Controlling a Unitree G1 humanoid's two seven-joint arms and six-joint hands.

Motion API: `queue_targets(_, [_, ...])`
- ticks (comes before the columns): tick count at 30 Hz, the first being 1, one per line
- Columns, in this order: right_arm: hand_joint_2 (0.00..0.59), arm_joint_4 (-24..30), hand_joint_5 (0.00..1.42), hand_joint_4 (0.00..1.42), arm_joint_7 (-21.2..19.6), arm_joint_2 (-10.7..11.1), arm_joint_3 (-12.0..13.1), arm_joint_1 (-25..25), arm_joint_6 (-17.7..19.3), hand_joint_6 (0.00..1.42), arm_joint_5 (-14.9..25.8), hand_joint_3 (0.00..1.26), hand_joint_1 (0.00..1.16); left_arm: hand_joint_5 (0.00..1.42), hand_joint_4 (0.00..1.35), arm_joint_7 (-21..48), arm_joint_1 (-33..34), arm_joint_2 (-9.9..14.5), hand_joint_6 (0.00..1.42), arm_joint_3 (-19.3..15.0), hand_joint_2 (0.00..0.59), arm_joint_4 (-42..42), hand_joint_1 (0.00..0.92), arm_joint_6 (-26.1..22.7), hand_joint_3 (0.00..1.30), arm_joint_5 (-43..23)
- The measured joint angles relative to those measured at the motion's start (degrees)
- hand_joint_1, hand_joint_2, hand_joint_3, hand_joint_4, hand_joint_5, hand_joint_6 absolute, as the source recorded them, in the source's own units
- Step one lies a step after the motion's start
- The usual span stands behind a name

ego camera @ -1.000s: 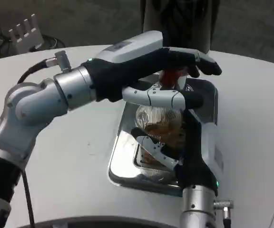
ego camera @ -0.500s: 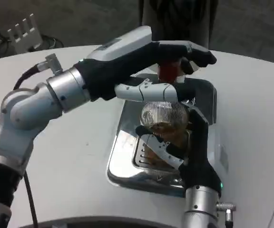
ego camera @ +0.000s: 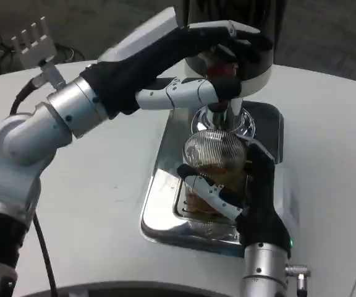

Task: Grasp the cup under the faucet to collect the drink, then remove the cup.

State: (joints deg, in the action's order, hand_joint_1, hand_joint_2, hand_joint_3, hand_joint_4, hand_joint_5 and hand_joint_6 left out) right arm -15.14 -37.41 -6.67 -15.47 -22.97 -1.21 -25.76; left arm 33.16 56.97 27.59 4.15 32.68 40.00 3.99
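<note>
cup (ego camera: pixel 214 162) under faucet (ego camera: pixel 222 112), above tray (ego camera: pixel 165 179) | right hand (ego camera: pixel 246 198) grips cup | left hand (ego camera: pixel 193 62) closed around red tap handle (ego camera: pixel 222 75)

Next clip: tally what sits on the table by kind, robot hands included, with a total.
Cups: 1, the ribbed clear cup with brown drink, held by the right hand.
Drip trays: 1, the shiny metal tray.
Dispensers: 1, the faucet with its red tap handle.
Hands: 2, left hand on the tap handle, right hand around the cup.
Total: 5.
</note>
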Motion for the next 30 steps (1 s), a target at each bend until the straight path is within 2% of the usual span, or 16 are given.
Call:
queue_targets(6, [0.207, 2.8, 0.94, 0.87, 1.1, 0.9, 0.5, 2.1, -0.1, 0.39, 0.0, 0.77, 0.79, 0.45, 0.36, 0.0, 0.0, -0.3, 0.42, -1.0, 0.112, -0.1, 0.0, -0.1, 0.35, -1.3])
queue_targets(14, [0.202, 9.4, 0.96, 0.9, 4.2, 2.7, 0.4, 7.7, -0.2, 0.39, -0.6, 0.79, 0.79, 0.45, 0.36, 0.0, -0.8, -0.2, 0.42, -2.3, 0.115, -2.6, 0.0, -1.1, 0.35, -3.5])
queue_targets(22, [0.197, 14.4, 0.97, 0.9, 7.6, 3.3, 0.9, 11.6, -0.7, 0.4, -1.2, 0.81, 0.8, 0.46, 0.37, 0.0, -1.8, -0.1, 0.43, -3.5, 0.116, -3.5, 0.0, -1.6, 0.36, -3.6])
queue_targets(30, [0.197, 20.5, 0.97, 0.92, 10.9, 3.4, 2.8, 16.0, -1.1, 0.4, -1.3, 0.82, 0.8, 0.46, 0.37, -0.7, -2.8, 0.3, 0.43, -4.8, 0.117, -3.9, 0.0, -2.2, 0.36, -3.6])
